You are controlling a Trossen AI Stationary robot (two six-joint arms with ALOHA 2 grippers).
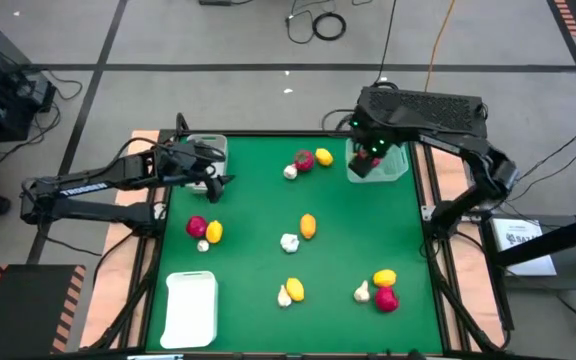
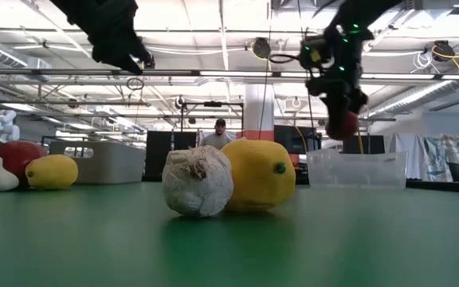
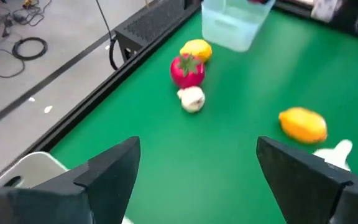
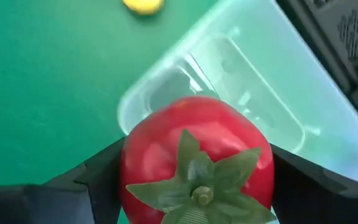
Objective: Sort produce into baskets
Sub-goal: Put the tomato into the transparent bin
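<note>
Green counter with scattered toy produce. Right hand, gripping a red round fruit, hovers over the clear greenish bin at the counter's far right corner. Left hand, fingers spread and empty, hangs beside the grey-white bin at the far left corner. Flat white tray lies at the near left corner.

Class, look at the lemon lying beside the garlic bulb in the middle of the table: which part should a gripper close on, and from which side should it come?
Probably from straight above, closing across the narrow middle of the lemon. It lies flat, long axis roughly along the table's depth, so its short width suits the fingers. Keep clear of the garlic bulb, which sits close against one side.
</note>
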